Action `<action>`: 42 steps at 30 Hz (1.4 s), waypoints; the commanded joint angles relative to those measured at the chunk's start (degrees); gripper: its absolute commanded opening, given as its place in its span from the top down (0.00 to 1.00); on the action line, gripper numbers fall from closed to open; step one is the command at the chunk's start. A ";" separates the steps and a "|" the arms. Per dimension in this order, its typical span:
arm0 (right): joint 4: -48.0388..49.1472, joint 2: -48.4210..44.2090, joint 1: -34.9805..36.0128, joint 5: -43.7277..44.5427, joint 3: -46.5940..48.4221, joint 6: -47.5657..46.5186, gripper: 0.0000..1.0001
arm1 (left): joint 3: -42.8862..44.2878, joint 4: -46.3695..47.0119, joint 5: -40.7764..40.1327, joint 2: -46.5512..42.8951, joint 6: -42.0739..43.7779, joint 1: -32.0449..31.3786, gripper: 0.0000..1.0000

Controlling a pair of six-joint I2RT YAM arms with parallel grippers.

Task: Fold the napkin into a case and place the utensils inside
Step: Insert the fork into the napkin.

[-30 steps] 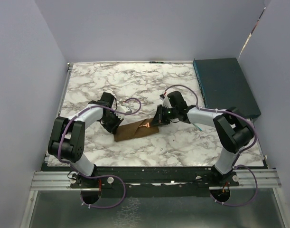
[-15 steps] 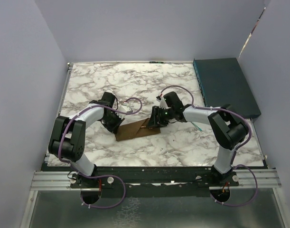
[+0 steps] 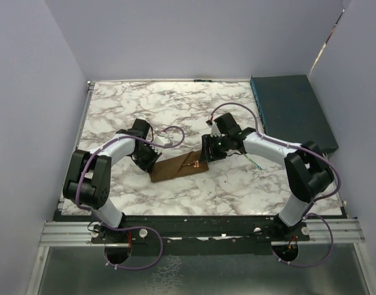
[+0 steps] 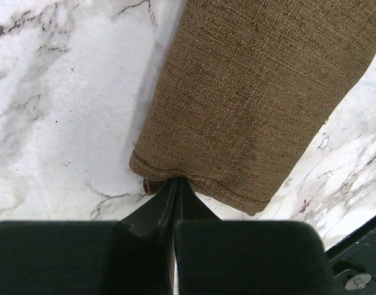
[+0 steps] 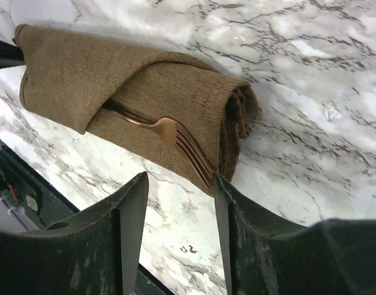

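The brown napkin (image 3: 175,167) lies on the marble table as a narrow folded case. The copper fork (image 3: 194,163) is tucked into its diagonal fold, with only the neck and tines showing. In the right wrist view the fork (image 5: 175,138) lies on the case (image 5: 71,74), its tines ending next to one finger (image 5: 228,203). My right gripper (image 5: 180,184) is open at the case's right end (image 3: 207,153) and holds nothing. My left gripper (image 4: 175,184) is shut on the hem at the left end of the case (image 4: 255,98), and it also shows in the top view (image 3: 149,161).
A dark teal flat box (image 3: 292,110) lies at the table's right edge. A thin greenish stick-like item (image 3: 255,161) lies on the marble beside the right arm. Purple cables loop over both arms.
My right gripper moved left over the case's end, then drew back a little to the right. The case and my left gripper stayed put.
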 commanded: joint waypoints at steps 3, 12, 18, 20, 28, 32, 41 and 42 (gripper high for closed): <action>-3.07 -1.54 0.17 3.16 -0.96 -1.00 0.58 | 1.22 0.21 0.55 1.00 0.72 -0.26 1.00; -0.78 -0.76 0.17 2.71 -3.74 -0.25 0.60 | 0.78 0.26 0.38 0.88 0.85 -0.28 1.00; 2.15 -0.48 0.21 1.45 -4.67 1.00 0.65 | 1.30 0.28 0.26 0.90 0.60 -0.20 1.00; 3.60 -1.13 0.17 1.20 -5.07 1.80 0.71 | 1.24 0.28 0.29 0.82 0.59 -0.20 1.00; 5.51 -1.96 0.17 -0.51 -5.28 2.36 0.89 | 0.43 0.24 -0.34 0.59 0.94 -0.20 1.00; 5.63 -1.93 0.24 -1.76 -4.75 2.29 0.95 | 0.64 0.27 -0.09 0.57 0.87 -0.21 1.00; -0.88 -3.75 0.18 2.53 -1.55 -1.13 0.82 | 0.86 0.24 -0.08 0.97 1.02 -0.22 1.00; -0.97 -3.66 0.17 2.58 -1.56 -1.24 0.78 | 0.93 0.28 0.00 1.05 1.08 -0.23 1.00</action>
